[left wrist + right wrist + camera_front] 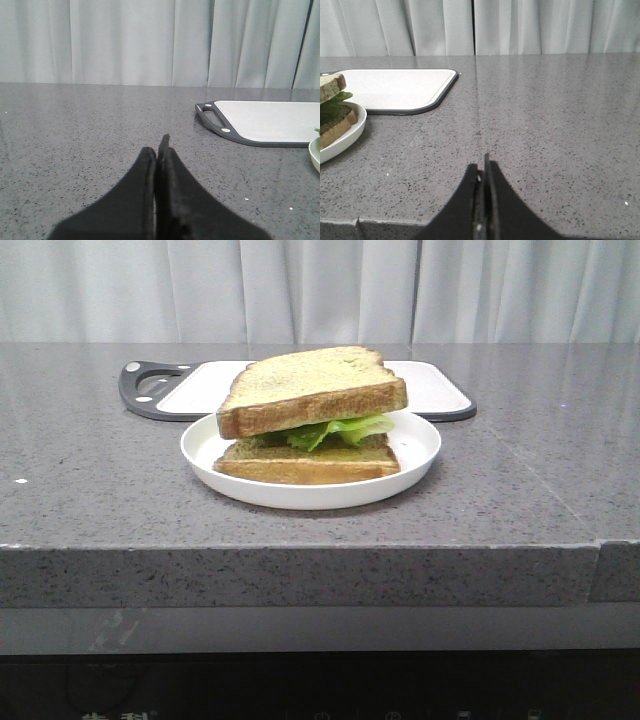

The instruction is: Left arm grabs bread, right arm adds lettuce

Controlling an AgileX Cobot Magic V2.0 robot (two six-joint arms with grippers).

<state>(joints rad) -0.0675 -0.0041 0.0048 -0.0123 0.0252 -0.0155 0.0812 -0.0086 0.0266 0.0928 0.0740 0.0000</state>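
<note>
The bread [312,390], a thick square slice with a pale speckled face and golden-brown crust, is being carried on top of the lettuce [340,429], whose ruffled bright-green edge is showing beneath it. A second, thinner slice [306,462] is lying under the lettuce, and the stack is being held by one white plate [420,455]. The plate is sitting on a grey speckled counter [100,480], just in front of one white board [430,385] with a dark rim. Pale curtains [320,290] are hanging behind the counter. Two slices, one leaf, one plate and one board are being counted. The left pincer [158,150] and the right pincer [482,170] are both being kept pressed together, empty, over bare counter, apart from the plate.
</note>
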